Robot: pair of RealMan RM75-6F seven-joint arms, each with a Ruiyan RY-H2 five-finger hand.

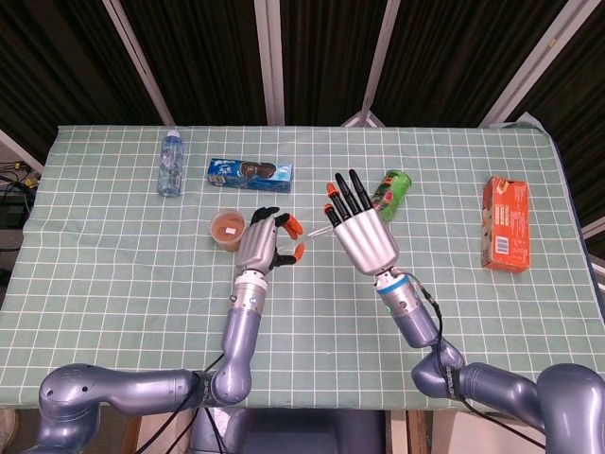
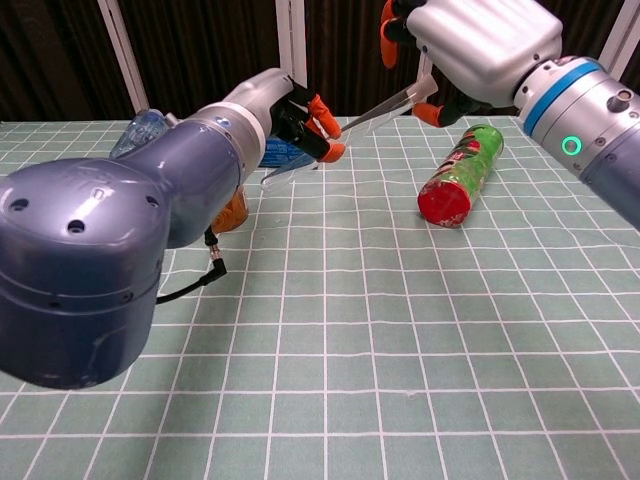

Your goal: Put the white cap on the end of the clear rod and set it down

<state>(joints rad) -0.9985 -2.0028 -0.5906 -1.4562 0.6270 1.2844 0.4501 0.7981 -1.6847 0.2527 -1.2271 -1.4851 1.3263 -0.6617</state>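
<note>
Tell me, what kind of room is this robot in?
Probably a robot lab or test room, not a home. The table has a green checked cloth and stands before metal frame bars and dark panels. Snacks like the green can and orange box are laid out for practice.

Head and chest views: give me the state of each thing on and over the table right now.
Clear rod: off the table, held by left hand.
Left hand: raised, fingers at the rod's end; cap not discernible.
Green can: lying down.
Water bottle: lying down.
Orange box: lying flat.
Small cup: upright.
</note>
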